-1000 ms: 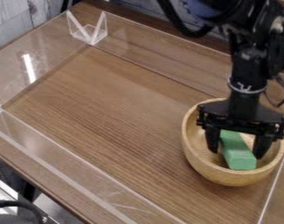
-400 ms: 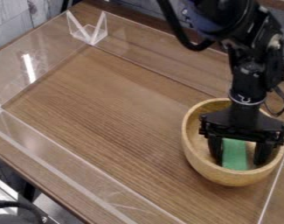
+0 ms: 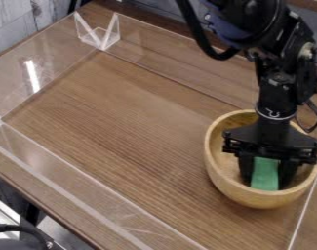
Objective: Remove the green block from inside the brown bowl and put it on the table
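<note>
- near edge: low clear acrylic wall (image 3: 83, 210) runs along the front of the table (image 3: 122, 117), wood grain showing through it, a few scratches and glints on it
- brown bowl (image 3: 228, 186) sits on the table at the near right corner, close to the right-hand acrylic edge, upright, thick pale rim, grain visible
- green block (image 3: 265, 177) is inside the brown bowl, right of its middle, only its lower part shows below the gripper's body
- gripper (image 3: 267, 166) is down inside the bowl, pointing straight down, black fingers (image 3: 246, 164) on either side of the green block
- jaws pulled in narrow around the block, both fingers look to be against its sides; block's bottom end seems to rest on the bowl floor, can't tell for sure
- black arm (image 3: 281, 88) rises straight up from the gripper, then bends back toward the top left, cables looped above it
- middle of the table: bare wood with horizontal streaks, left of the bowl
- left side: another clear acrylic wall (image 3: 18, 78) with bright reflections
- far left corner: small clear acrylic bracket (image 3: 99, 34), V-shaped, standing where the walls meet
- beyond the table: pale blurred background, too vague to tell
</note>
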